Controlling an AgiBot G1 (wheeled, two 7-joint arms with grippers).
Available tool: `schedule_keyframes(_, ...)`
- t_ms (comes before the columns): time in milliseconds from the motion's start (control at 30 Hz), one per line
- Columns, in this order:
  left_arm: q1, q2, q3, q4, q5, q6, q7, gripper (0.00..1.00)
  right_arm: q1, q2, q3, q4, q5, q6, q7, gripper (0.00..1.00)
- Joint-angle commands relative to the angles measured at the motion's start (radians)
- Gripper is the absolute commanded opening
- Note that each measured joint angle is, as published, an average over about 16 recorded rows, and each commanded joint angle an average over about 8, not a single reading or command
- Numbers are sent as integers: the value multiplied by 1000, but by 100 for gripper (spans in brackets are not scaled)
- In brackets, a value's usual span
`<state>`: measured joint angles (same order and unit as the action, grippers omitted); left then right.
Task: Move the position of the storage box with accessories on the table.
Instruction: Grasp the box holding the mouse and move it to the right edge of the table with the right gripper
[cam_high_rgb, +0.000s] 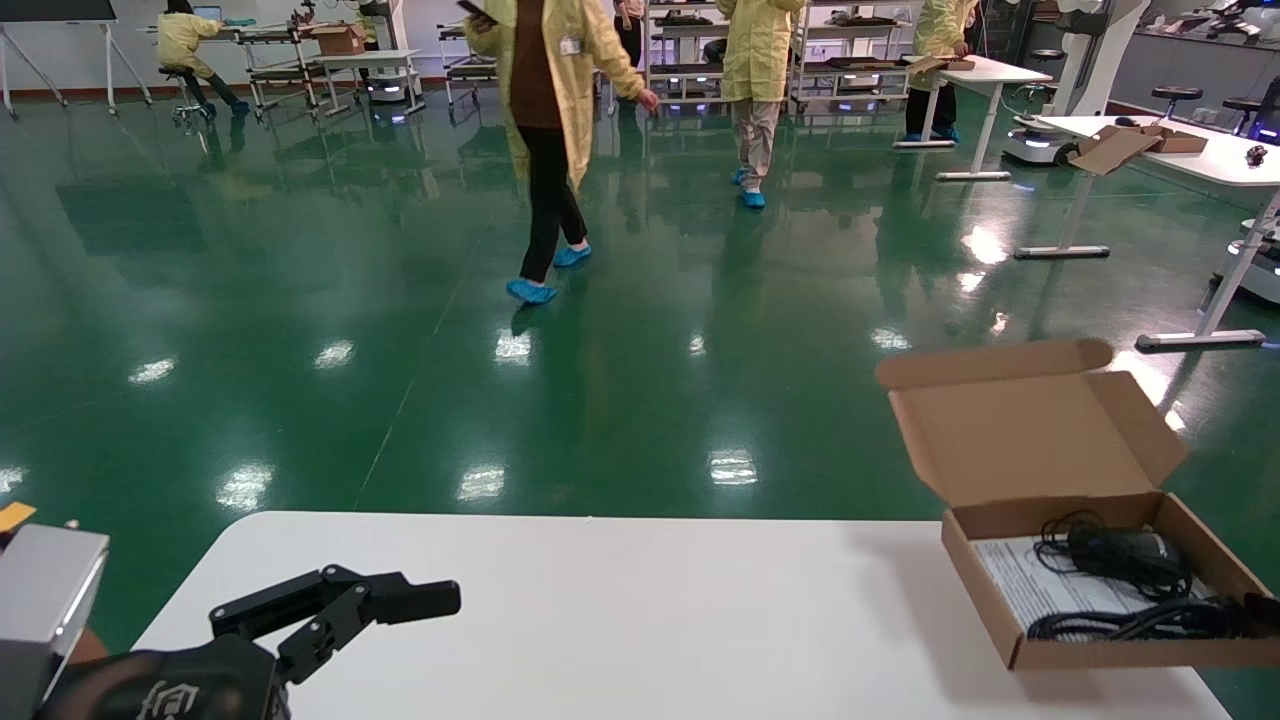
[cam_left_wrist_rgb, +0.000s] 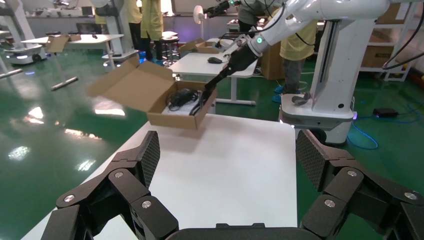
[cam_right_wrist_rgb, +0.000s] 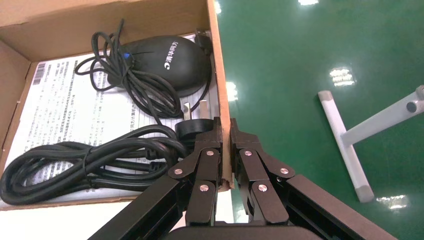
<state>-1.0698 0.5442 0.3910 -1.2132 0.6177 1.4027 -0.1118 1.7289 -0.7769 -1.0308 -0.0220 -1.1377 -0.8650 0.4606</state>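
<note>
The storage box (cam_high_rgb: 1110, 655) is at the table's (cam_high_rgb: 650, 620) right end, its flap lid (cam_high_rgb: 1020, 430) standing open. Inside lie the accessories: black cables (cam_right_wrist_rgb: 75, 165), a black computer mouse (cam_right_wrist_rgb: 165, 60) and a printed white sheet (cam_right_wrist_rgb: 60, 105). My right gripper (cam_right_wrist_rgb: 225, 130) is shut on the box's side wall (cam_right_wrist_rgb: 220, 75), one finger inside and one outside. In the left wrist view the box (cam_left_wrist_rgb: 175, 119) casts a shadow on the tabletop (cam_left_wrist_rgb: 240, 165) and looks slightly raised. My left gripper (cam_left_wrist_rgb: 227, 160) hangs open over the table's near left corner (cam_high_rgb: 400, 600), holding nothing.
Green floor surrounds the table. People in yellow coats (cam_high_rgb: 550, 100) walk in the middle distance. White desks on metal legs (cam_high_rgb: 1180, 150) stand far right, one bearing another brown carton (cam_high_rgb: 1130, 145). A white robot body (cam_left_wrist_rgb: 340, 75) stands by the table's end.
</note>
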Motion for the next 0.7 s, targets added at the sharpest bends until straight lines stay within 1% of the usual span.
schedule_keyframes(33,0,0,0,0,0,0,0,100,-16,-1,5,2,7,9,-3,0)
schedule_keyframes(333,0,0,0,0,0,0,0,100,-89,-13,26,7,36,51,-18,0)
schedule_keyframes(700,0,0,0,0,0,0,0,100,-149,-33,46,14,65,127,-37,0)
